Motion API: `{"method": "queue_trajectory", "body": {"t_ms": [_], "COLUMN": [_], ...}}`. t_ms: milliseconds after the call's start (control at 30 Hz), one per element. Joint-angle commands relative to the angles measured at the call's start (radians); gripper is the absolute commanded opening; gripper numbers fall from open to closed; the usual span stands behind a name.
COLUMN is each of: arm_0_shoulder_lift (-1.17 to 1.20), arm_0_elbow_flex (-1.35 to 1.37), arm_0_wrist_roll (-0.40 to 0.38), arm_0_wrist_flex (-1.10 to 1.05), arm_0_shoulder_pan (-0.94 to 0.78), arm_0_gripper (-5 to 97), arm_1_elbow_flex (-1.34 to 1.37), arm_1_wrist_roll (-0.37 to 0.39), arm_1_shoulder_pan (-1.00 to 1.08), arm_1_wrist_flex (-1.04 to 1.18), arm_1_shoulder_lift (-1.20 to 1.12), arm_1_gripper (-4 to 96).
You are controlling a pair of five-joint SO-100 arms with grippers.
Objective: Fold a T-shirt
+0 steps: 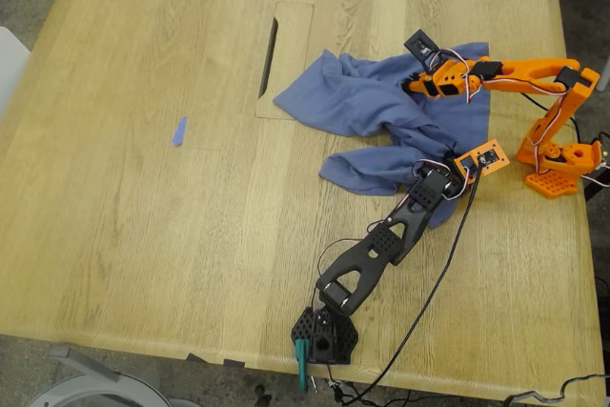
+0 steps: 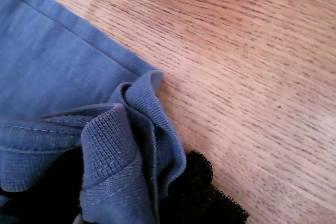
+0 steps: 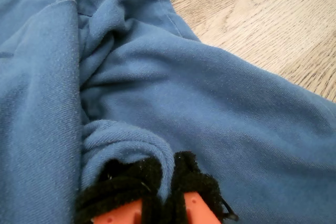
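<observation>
The T-shirt (image 1: 381, 116) lies crumpled right of centre in the exterior view, on the wooden table (image 1: 143, 235). My first gripper (image 2: 131, 203), on the black arm (image 1: 381, 240) reaching up from the lower edge, is clenched on a ribbed fold of its lower bunch. My second gripper (image 3: 163, 192), on the orange arm (image 1: 534, 78) from the exterior view's right, pinches a fold near the upper edge.
</observation>
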Motion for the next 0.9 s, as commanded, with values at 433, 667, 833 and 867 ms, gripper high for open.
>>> {"method": "queue_trajectory", "body": {"t_ms": [433,667,833,867], "arm_0_shoulder_lift": [0.017,0.183,0.325,0.351], "arm_0_elbow_flex": [-0.034,-0.034,-0.034,-0.034], "arm_0_wrist_roll": [0.034,0.017,0.014,0.014], "arm_0_wrist_flex": [0.063,0.140,0.189,0.201], "arm_0_shoulder_pan": [-0.218,-0.265,-0.304,-0.313], "arm_0_gripper": [0,0,0,0], "arm_1_elbow_flex": [0.006,0.048,0.084,0.091], "arm_1_wrist_roll": [-0.008,-0.003,0.000,0.000], "arm_1_shoulder_pan": [-0.035,-0.029,-0.032,-0.034], "arm_1_wrist_flex": [0.008,0.038,0.049,0.052], "arm_1_shoulder_lift": [0.110,0.221,0.308,0.327], "arm_1_gripper": [-0.2,-0.2,-0.2,-0.2]}}
